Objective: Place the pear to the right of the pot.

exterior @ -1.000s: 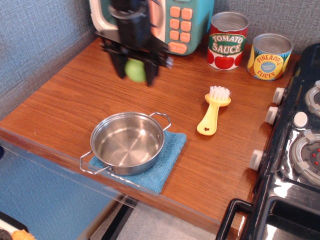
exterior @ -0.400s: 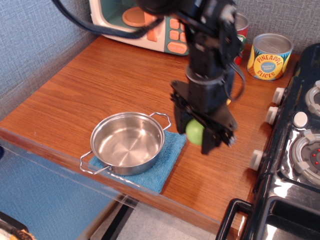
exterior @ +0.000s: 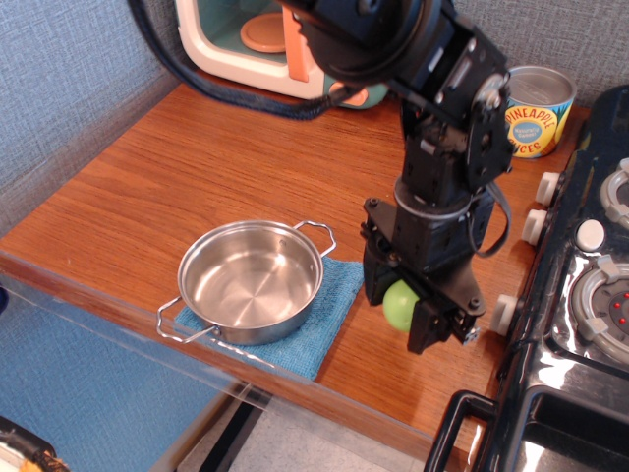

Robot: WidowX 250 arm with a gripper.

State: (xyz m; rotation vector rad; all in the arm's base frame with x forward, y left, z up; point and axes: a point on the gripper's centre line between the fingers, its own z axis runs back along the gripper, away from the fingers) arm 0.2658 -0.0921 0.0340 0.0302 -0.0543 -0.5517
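With gripper [exterior: 403, 307] clenched on the pear [exterior: 400, 304] just right of the stainless-steel pot [exterior: 251, 281], best lowered gently onto bare wood beside the blue cloth [exterior: 329, 310] before releasing.

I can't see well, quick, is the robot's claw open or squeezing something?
Gripper: closed on the pear, holding it to the right of the pot.

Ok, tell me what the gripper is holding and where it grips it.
The gripper holds the pear, pinched by its sides between the two fingers, right of the pot.
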